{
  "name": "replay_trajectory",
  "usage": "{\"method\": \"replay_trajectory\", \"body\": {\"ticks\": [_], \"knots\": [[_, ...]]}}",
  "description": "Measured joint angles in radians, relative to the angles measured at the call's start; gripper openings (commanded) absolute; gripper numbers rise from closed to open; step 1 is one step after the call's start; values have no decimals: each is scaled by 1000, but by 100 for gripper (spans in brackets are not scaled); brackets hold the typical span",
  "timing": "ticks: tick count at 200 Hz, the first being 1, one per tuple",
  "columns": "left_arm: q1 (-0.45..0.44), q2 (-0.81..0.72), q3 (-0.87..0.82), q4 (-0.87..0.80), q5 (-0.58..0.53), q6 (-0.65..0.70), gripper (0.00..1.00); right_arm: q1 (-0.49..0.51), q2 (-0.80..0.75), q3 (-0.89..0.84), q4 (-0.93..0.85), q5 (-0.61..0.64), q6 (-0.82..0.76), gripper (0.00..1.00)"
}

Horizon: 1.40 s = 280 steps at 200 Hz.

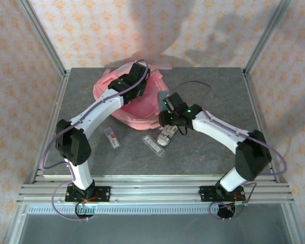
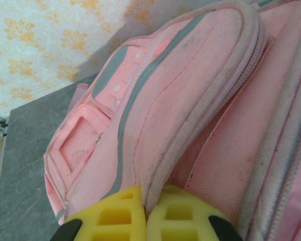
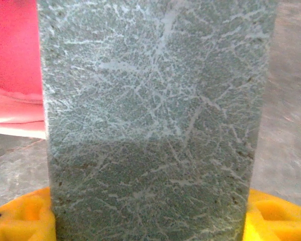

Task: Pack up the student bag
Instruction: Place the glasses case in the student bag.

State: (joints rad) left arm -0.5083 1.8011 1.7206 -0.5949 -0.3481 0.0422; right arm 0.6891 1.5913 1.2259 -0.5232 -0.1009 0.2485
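The pink student bag lies at the back middle of the table, its opening facing the front. My left gripper is above its far side, shut on the edge of the bag's upper flap, which the yellow fingers pinch and hold up. My right gripper hovers at the bag's right front edge. It is shut on a flat grey-green block with white scratches, standing up between its yellow fingers. Pink bag fabric shows to the left behind the block.
On the grey table in front of the bag lie a small flat case, a clear pencil case and a printed packet under the right arm. Metal frame posts stand at the back corners.
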Motion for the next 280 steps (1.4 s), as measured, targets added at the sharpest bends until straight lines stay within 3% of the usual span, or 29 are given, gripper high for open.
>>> {"method": "replay_trajectory", "body": {"ticks": [93, 144, 188, 236, 260, 280], "knots": [[26, 0, 22, -11, -10, -11, 0, 17, 461, 444, 49, -163, -220, 49], [39, -10, 31, -24, -15, -18, 0, 4, 639, 645, 40, -177, -264, 67], [37, -10, 31, -31, -7, -19, 0, 8, 599, 569, 84, -126, -251, 81], [31, -11, 12, -27, -7, -23, 0, 11, 413, 370, 148, -97, -221, 82], [31, -13, 4, -22, -2, -30, 0, 11, 316, 276, 198, -103, -174, 74], [31, -13, 4, -21, 0, -37, 0, 8, 257, 195, 264, -136, -109, 39]]}}
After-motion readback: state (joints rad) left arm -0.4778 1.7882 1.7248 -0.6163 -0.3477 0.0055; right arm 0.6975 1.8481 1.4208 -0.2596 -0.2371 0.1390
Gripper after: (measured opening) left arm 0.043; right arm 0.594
